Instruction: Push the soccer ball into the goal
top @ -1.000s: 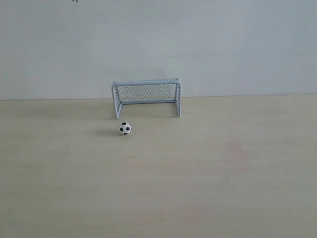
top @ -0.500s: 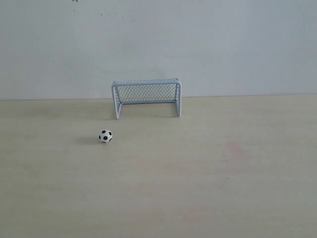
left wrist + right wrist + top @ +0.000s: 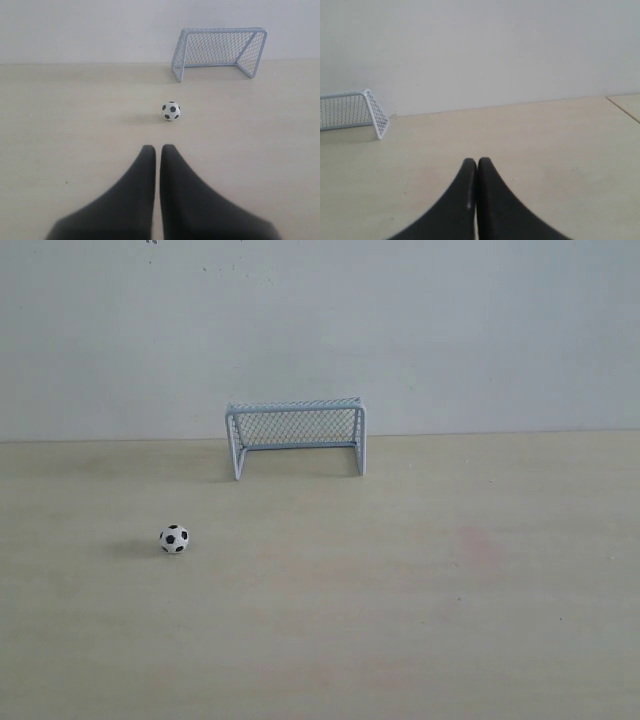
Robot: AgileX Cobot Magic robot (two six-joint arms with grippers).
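Note:
The soccer ball (image 3: 174,539) lies on the pale table, left of and nearer than the goal (image 3: 296,436), which stands against the back wall with its mouth facing forward. In the left wrist view the soccer ball (image 3: 171,111) sits a short way beyond my left gripper (image 3: 158,148), whose black fingers are shut with nothing between them; the goal (image 3: 218,51) stands farther off. My right gripper (image 3: 477,161) is shut and empty, with one post of the goal (image 3: 351,110) at the view's edge. Neither gripper shows in the exterior view.
A plain grey wall (image 3: 320,330) closes off the back of the wooden table (image 3: 450,590). A seam or table edge (image 3: 623,108) shows at one side of the right wrist view.
The ball has rolled away from the goal mouth, toward the left and the front of the table.

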